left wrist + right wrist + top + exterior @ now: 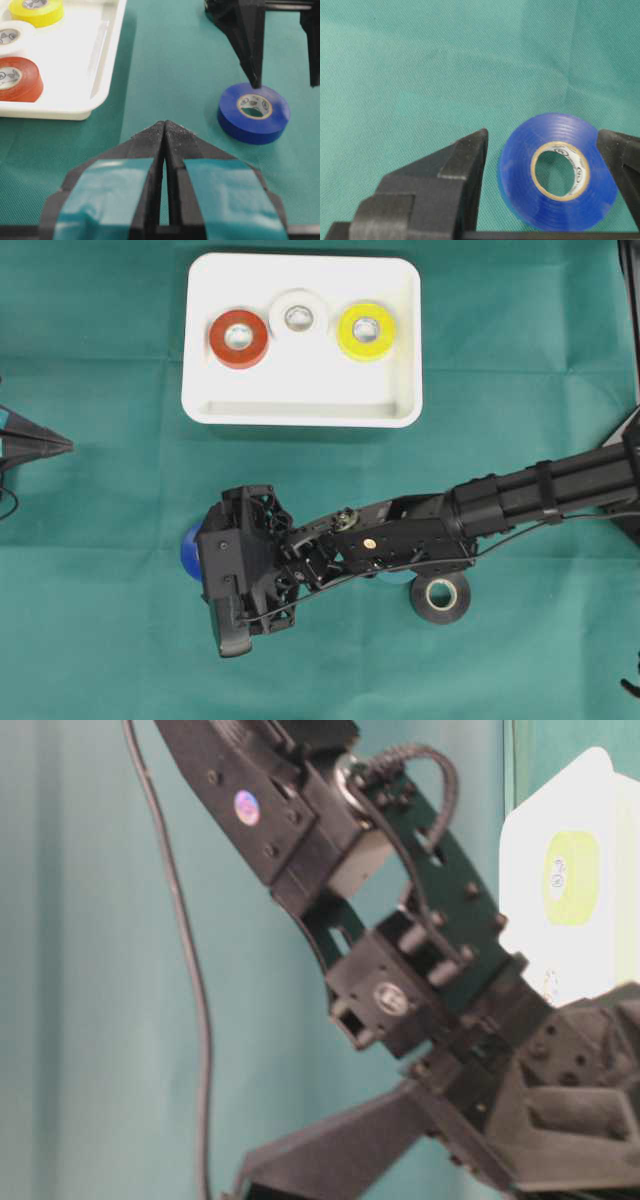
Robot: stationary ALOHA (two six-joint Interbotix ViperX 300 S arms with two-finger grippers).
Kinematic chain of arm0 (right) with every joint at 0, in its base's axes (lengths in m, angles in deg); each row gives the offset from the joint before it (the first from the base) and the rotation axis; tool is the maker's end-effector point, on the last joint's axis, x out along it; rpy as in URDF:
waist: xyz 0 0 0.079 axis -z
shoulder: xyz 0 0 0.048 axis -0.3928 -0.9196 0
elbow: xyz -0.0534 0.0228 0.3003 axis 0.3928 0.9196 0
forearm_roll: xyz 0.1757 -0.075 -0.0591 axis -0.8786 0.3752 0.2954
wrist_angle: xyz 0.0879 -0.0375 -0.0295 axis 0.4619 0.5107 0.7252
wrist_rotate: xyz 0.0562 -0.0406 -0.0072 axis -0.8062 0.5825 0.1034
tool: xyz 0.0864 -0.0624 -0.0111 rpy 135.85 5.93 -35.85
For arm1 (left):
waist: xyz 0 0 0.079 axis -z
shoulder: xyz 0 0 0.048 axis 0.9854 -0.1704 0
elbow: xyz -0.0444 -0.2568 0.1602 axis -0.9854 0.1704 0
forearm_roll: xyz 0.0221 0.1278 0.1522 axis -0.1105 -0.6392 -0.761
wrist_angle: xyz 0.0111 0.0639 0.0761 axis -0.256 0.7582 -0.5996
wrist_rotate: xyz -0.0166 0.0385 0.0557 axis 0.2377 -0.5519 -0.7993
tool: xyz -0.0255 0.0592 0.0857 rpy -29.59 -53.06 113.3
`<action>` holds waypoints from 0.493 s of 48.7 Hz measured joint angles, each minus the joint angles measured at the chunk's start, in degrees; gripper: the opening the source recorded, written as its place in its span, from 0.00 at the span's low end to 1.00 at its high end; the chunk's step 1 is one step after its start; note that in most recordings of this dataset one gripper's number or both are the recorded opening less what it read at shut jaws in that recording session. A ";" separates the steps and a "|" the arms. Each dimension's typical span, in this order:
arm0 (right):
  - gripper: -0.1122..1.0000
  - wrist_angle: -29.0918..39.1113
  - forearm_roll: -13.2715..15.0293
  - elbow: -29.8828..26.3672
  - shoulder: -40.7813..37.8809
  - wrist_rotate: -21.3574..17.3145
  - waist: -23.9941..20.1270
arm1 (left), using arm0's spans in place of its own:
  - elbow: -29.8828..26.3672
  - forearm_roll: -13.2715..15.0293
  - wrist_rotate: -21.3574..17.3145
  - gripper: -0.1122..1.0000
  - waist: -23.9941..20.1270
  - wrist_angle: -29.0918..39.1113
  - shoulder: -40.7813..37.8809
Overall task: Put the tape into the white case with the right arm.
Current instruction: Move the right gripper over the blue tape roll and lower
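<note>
At the upper middle of the frame we see the shallow white rectangular plastic case (301,405) on the green cloth tabletop (100,570), holding a red tape roll (238,338), a white tape roll (298,315) and a yellow tape roll (366,331) in a row. The black right arm (480,505) reaches in from the right edge, its hand (205,560) at lower centre above a blue tape roll (190,550) that peeks out at its left. A black tape roll (440,598) lies just below the arm. At the left edge, the pointed tip of the left hand (40,444) shows, fingers together.
</note>
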State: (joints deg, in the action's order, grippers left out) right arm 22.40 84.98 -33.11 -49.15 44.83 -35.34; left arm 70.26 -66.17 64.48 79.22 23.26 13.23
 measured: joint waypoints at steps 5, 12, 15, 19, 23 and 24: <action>0.72 0.09 0.00 -0.35 -0.62 0.00 0.00 | -0.09 0.00 0.00 0.10 0.00 0.00 0.00; 0.72 1.85 0.00 -0.44 -1.58 -0.09 -0.09 | -0.09 -0.09 0.00 0.10 0.00 0.00 0.00; 0.72 3.08 -0.09 -0.62 -2.11 -0.18 -0.26 | -0.09 -0.09 0.00 0.10 0.00 0.00 0.00; 0.72 4.66 0.00 -1.05 -2.72 -0.09 -0.53 | -0.09 0.00 0.00 0.10 0.00 -0.09 0.00; 0.72 5.71 0.00 -1.76 -3.43 -0.09 -0.97 | 0.00 0.00 0.00 0.10 0.00 0.00 0.00; 0.72 5.80 0.00 -1.93 -3.60 -0.09 -1.14 | 0.00 0.00 0.00 0.10 0.00 0.00 0.00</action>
State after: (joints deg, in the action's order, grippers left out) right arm 28.20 84.98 -35.04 -52.75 44.75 -36.49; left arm 70.26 -66.17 64.48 79.22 23.26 13.23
